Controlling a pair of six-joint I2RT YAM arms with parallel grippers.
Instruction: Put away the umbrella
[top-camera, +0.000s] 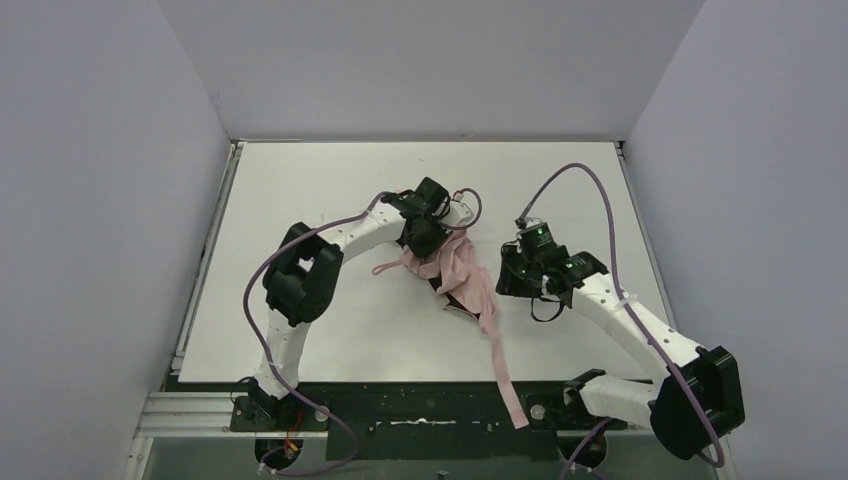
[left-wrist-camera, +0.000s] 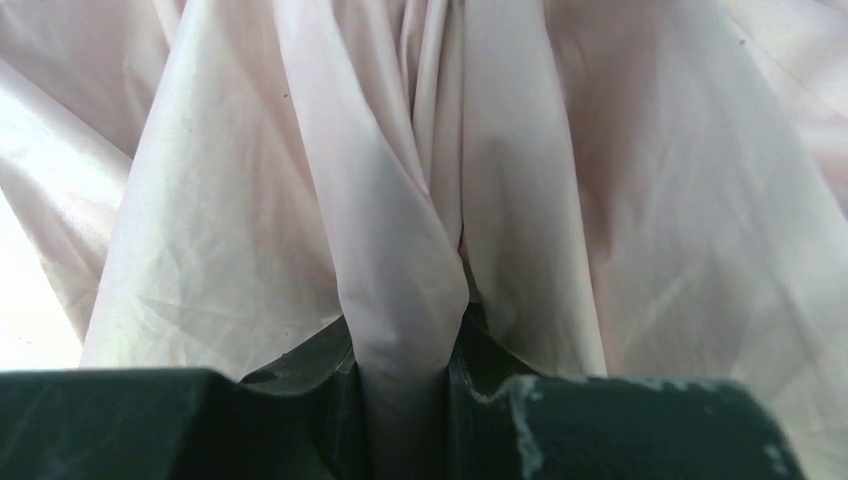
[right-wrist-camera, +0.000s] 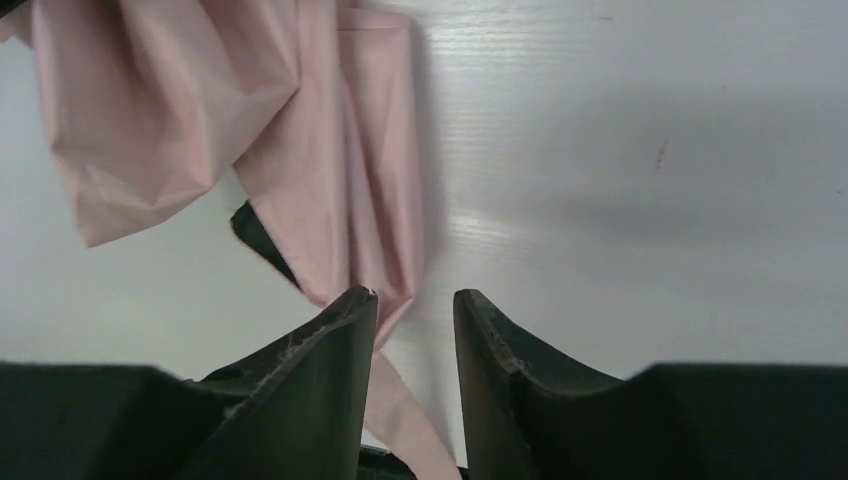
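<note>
Pink umbrella (top-camera: 462, 275) lies bunched, unstrapped on counter (top-camera: 300, 180); left fingers (left-wrist-camera: 310, 400) clamp a fold, right fingers (right-wrist-camera: 320, 380) apart, empty. Tidying mostly remains.

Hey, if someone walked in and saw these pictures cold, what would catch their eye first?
The umbrella, a crumpled pale pink heap in the middle of the white table, with one long strip trailing past the near edge. Next, the left gripper pinching a fold of its fabric at the far end, while the right gripper sits open beside it, holding nothing.
</note>
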